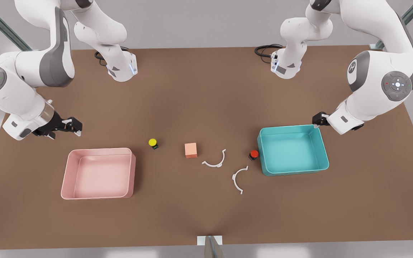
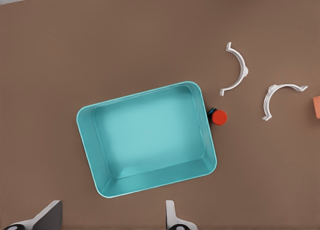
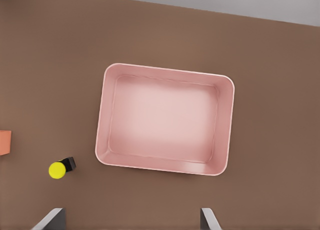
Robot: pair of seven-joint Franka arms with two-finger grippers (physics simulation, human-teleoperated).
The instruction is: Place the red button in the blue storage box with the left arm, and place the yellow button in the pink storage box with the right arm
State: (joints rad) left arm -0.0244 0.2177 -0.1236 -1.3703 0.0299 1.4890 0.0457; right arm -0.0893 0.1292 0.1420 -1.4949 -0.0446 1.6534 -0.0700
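Both grippers hang spread apart and empty. The left gripper point(image 1: 318, 120) sits above the far rim of the blue storage box point(image 1: 264, 157), at the front view's right; its fingertips point(image 2: 172, 215) stand wide in the left wrist view. The right gripper point(image 1: 71, 126) hovers just beyond the pink storage box point(image 1: 69, 172), at the front view's left, its fingers point(image 3: 209, 219) equally far apart.

Outward from the task's pieces: the red button point(image 1: 254, 154) rests on the table point(image 1: 206, 89), touching or nearly touching the blue box's outer wall on the side facing the middle (a tight spot, I'd guess, for fingers to straddle it). The yellow button point(image 1: 152, 142) stands apart from the pink box, off its far corner toward the centre. Each arm seems parked over its own box so that the carry is short once a button is gripped; neither pick has begun.

Counting: two buttons, two boxes, both empty. Between them lie one orange-pink cube point(image 1: 190, 150) and two white curved clips point(image 1: 215, 160) near the red button, none of which the task needs.
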